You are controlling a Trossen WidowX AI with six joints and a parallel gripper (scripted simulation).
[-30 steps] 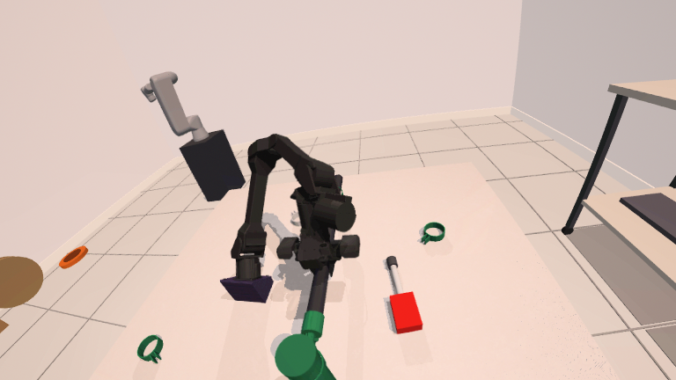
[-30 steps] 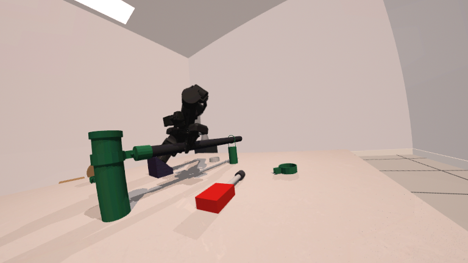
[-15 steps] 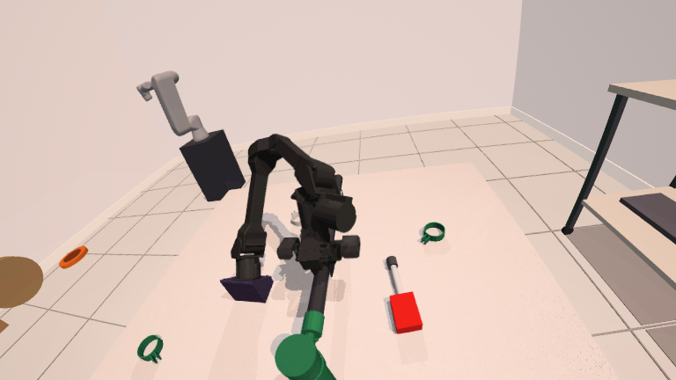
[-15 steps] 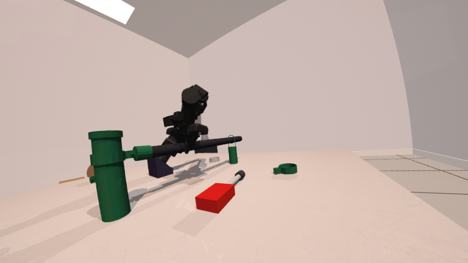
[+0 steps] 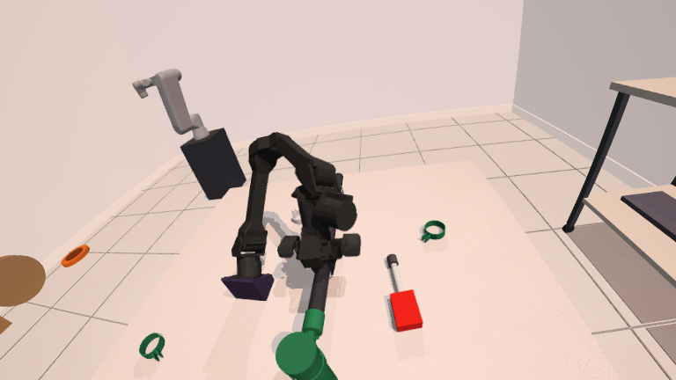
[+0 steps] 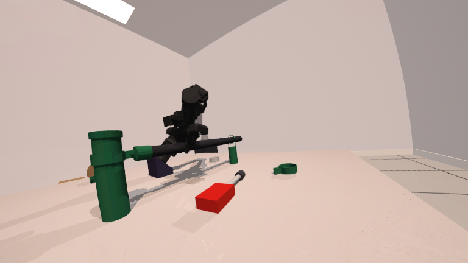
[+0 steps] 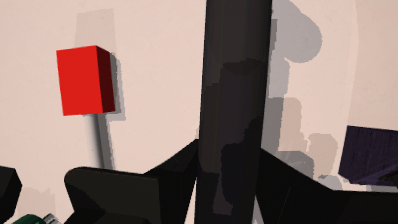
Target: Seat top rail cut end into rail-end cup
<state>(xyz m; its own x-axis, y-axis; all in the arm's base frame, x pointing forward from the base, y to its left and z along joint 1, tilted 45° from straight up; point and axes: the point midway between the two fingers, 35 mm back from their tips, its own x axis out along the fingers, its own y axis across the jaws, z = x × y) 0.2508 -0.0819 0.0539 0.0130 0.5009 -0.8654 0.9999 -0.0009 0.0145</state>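
The dark rail (image 5: 320,288) (image 6: 214,142) (image 7: 235,75) runs nearly level, its near end inside the mouth of the green end cup (image 5: 313,322) (image 6: 143,152). How deep it sits is hidden inside the cup. The cup hangs on the brace band (image 6: 106,159), high on the big green post (image 5: 296,352) (image 6: 111,189), a little below the post cap. The rail's far end passes through the wire loop above the small green post (image 6: 233,154) and sticks out beyond it. My gripper (image 6: 187,147) (image 7: 223,146) is shut on the rail's middle part, one finger on each side.
A red-headed mallet (image 5: 405,309) (image 6: 216,196) (image 7: 80,82) lies to the right of the rail. One loose green band (image 6: 287,171) lies farther right; another is at front left in the top view. My arm's dark base (image 5: 247,288) (image 6: 159,169) (image 7: 370,155) stands left of the rail.
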